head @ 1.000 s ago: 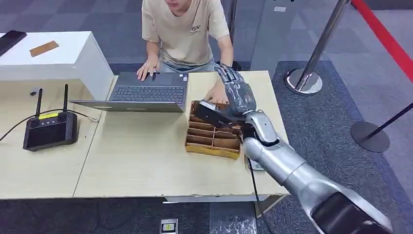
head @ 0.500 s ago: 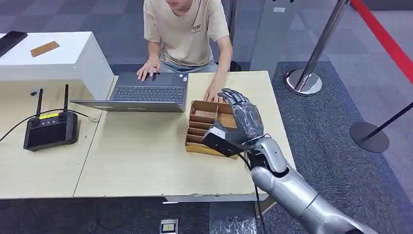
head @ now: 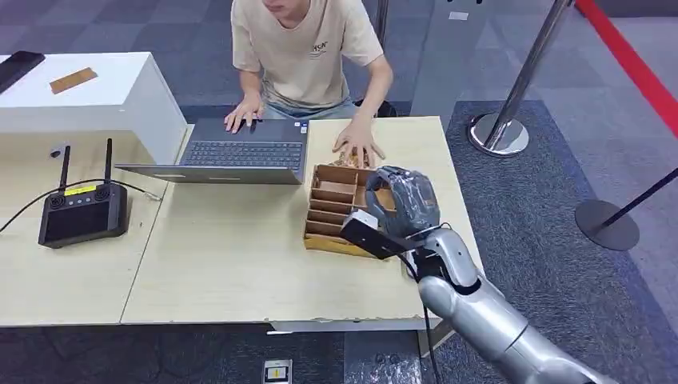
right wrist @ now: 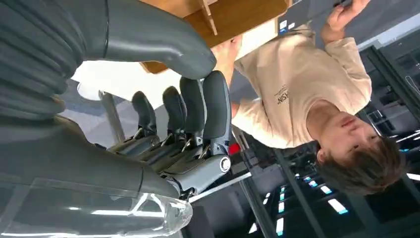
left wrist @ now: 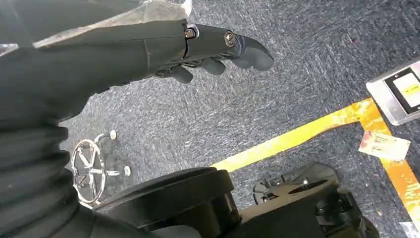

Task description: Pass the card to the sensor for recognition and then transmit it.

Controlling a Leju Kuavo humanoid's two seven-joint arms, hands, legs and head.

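Note:
My right hand (head: 406,200) hovers over the right side of the wooden divided box (head: 334,218) on the table, near its far compartments. In the right wrist view the fingers (right wrist: 198,106) curl in toward the thumb (right wrist: 163,42) with nothing between them, and the box (right wrist: 233,17) lies just beyond. No card is visible in the hand. A person's hand (head: 360,146) rests on the table just behind the box. My left hand (left wrist: 198,42) hangs over the carpet floor, fingers loosely extended and holding nothing.
An open laptop (head: 240,152) sits left of the box, with the person's other hand resting on it. A black controller with two antennas (head: 82,210) lies at the left. A white cabinet (head: 88,92) carries a brown strip (head: 73,79). Stanchion bases (head: 497,132) stand at the right.
My right hand drew back from the person's hand at the far side of the box toward me, then curled its fingers in. The person's hand moved onto the table behind the box.

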